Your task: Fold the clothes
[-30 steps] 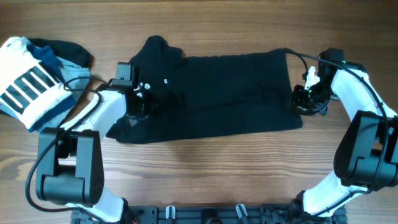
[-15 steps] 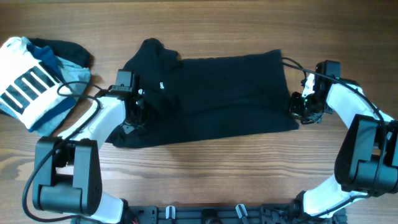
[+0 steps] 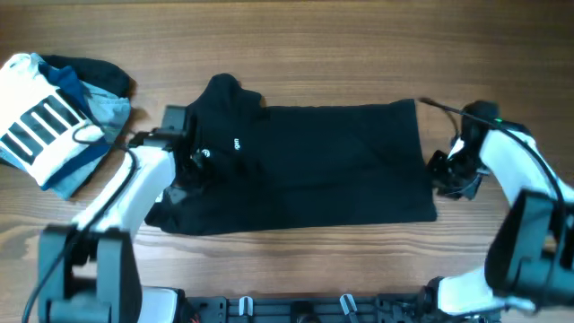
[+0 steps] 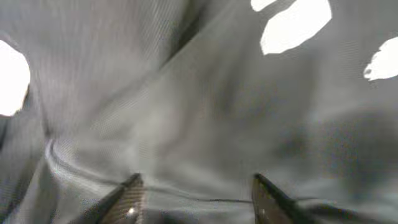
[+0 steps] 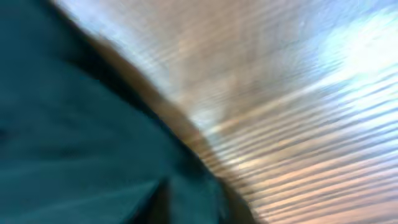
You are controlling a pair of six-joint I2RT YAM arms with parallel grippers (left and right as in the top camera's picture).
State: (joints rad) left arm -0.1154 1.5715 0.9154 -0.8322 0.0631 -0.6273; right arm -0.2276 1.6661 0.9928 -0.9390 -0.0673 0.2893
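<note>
Your left gripper (image 4: 199,200) is moving over the shirt (image 3: 332,161) near its collar end, its fingers (image 4: 127,202) standing wide apart with black fabric running across the gap. Your right gripper (image 3: 446,173) is moving at the shirt's hem edge; its wrist view is blurring so badly that I cannot tell whether it is apart or closed. The shirt is lying spread across the middle of the table (image 3: 296,45), collar toward your left. A pile (image 3: 49,126) of other garments is lying at the far left, apart from the shirt.
</note>
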